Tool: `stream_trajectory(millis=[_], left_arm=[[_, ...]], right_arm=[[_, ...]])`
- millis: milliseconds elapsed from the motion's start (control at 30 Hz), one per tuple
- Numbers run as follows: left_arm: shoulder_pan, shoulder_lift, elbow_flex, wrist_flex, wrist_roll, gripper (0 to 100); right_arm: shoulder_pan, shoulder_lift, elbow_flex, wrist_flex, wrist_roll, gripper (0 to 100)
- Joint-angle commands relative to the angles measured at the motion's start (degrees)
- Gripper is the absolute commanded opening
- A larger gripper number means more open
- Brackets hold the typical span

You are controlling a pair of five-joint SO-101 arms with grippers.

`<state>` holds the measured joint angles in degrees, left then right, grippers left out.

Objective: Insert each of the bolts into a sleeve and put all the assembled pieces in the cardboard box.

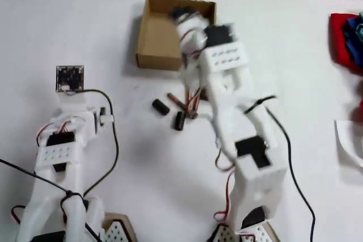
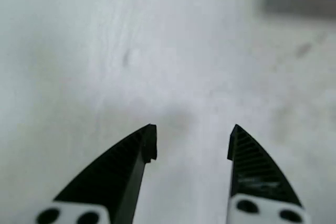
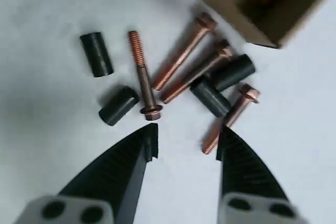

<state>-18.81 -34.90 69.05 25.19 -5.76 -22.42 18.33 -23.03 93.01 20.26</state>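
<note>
Four copper bolts (image 3: 181, 53) and four black sleeves (image 3: 96, 53) lie loose in a small heap at the middle of the white table (image 1: 147, 174). The heap is just on the near side of the cardboard box (image 1: 154, 35), which sits toward the far edge. We count no bolt seated in a sleeve; two sleeves lie against bolts, but none looks pushed through. The right gripper (image 3: 186, 136) hangs above the heap, its black fingers apart and holding nothing. One bolt's head lies just off one fingertip, and another bolt's threaded end lies beside the other. The left gripper (image 2: 192, 140) is over bare tabletop on the left side of the table, fingers likewise spread and empty. A copper-coloured, bolt-like piece lies inside the box; whether it is an assembled one we cannot make out. By our reading four pairings are left to make, and all four assemblies must then go into the box.
</note>
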Motion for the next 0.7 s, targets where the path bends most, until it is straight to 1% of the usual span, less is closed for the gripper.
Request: stream_trajectory(millis=[0,67,133,200,333,533,667], left_arm=[[-2.3,-0.3,-0.5,-1.0,0.0,23],[-3.9,-0.4,-0.6,-1.1,0.4,23],[-4.9,-0.4,-0.7,-1.5,2.8,23],[-5.5,-0.4,-0.5,-2.3,4.0,23],[-5.5,-0.4,-0.4,-2.5,4.0,23],[-5.3,-0.4,-0.4,-2.5,4.0,23],[-5.2,-0.4,-0.4,-2.5,4.0,23]], right_arm=[[-3.3,-7.6,12.1,-10.2,1.8,18.7],[-5.5,-7.6,15.8,-13.4,1.2,22.2],[-7.8,-6.6,18.6,-15.3,1.1,24.2],[-9.5,-5.1,20.0,-16.9,1.1,23.5],[-11.2,-1.6,19.9,-20.0,1.1,21.1],[-12.4,2.6,19.9,-23.1,1.7,20.9],[-13.1,5.8,16.7,-24.6,1.7,20.8]])
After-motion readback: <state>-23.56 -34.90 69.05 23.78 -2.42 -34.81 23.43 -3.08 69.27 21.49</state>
